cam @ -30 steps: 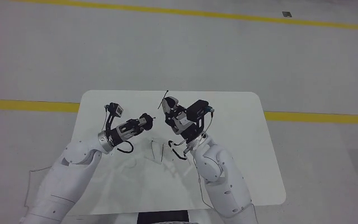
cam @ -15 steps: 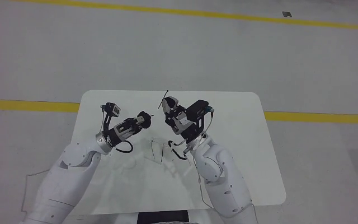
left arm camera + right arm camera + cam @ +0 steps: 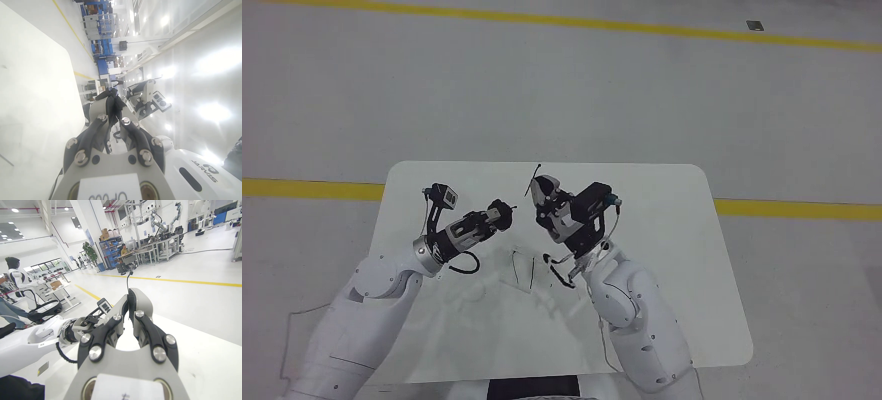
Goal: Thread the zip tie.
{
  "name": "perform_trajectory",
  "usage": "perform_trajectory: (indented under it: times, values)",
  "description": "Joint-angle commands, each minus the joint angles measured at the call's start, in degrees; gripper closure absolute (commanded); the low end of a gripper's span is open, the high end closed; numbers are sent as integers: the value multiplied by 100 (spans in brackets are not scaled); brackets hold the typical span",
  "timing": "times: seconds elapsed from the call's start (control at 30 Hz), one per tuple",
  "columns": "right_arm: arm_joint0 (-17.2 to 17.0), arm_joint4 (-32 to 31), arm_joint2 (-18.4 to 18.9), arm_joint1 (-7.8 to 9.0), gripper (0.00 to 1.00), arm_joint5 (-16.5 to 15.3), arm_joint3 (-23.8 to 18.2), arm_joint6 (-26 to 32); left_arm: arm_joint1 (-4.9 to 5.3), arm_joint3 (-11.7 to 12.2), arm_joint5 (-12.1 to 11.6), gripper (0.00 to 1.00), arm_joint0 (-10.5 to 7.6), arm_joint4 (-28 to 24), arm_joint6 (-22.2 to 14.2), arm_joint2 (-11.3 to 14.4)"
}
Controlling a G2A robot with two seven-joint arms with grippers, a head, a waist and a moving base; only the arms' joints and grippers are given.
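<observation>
A thin black zip tie sticks out from between the fingertips of my right gripper, which is shut on it; its small head is at the free end. In the top view the right gripper is held above the middle of the white table, and the zip tie points toward the far edge. My left gripper hangs just to its left, a short gap away, aimed at it. The left gripper is shut, with a thin black piece between its black pads, its small tip sticking out. The zip tie and right gripper fingers show beyond it.
A couple of black thin strips lie on the table between the two forearms. Black cable loops hang under each wrist. The right half of the table is bare.
The left gripper has risen slightly and edged away from the right gripper. The right wrist has shifted a little to the left, still with the zip tie in it.
</observation>
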Motion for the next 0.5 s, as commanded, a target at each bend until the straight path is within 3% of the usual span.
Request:
perform_trajectory:
  times: [0.0, 0.47]
  values:
    - [-57, -216, -69, 17, 100, 13, -22, -96, 0, 0, 0, 100, 0, 0, 0, 0]
    - [-244, -639, -287, 71, 100, 221, -19, -494, 0, 0, 0, 100, 0, 0, 0, 0]
